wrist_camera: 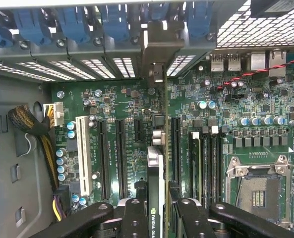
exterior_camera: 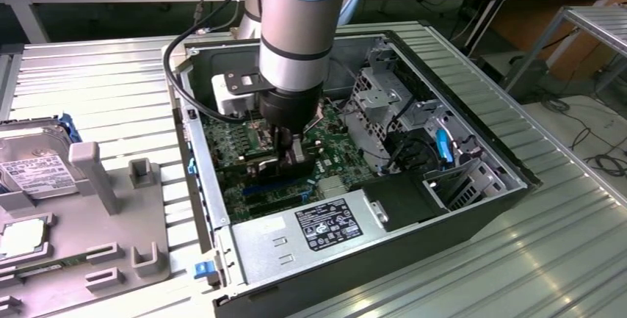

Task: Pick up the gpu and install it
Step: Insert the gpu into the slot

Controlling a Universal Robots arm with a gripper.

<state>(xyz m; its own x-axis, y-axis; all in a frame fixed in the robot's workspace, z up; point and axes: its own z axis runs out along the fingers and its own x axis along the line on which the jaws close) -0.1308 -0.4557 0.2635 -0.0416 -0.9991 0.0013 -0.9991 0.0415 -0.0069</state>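
My gripper (exterior_camera: pixel 294 150) is down inside the open computer case (exterior_camera: pixel 490 149), over the green motherboard (exterior_camera: pixel 338 128). It is opening around the gpu (wrist_camera: pixel 156 168), which the wrist view shows edge-on between the two black fingers (wrist_camera: pixel 134 218), standing upright. The card runs along a long slot on the motherboard (wrist_camera: pixel 112 99), and its metal bracket (wrist_camera: pixel 159 47) sits against the case's rear slot openings. In the exterior view the gpu (exterior_camera: pixel 266 158) is a dark shape under the gripper, mostly hidden by the arm.
A power supply (exterior_camera: pixel 313 230) fills the case's near end, and a drive cage (exterior_camera: pixel 387 98) stands at the exterior view's right. The grey fixture tray (exterior_camera: pixel 128 208) at the left holds a silver hard drive (exterior_camera: pixel 29 171). An empty CPU socket (wrist_camera: pixel 258 191) and a cable bundle (wrist_camera: pixel 32 124) flank the slots.
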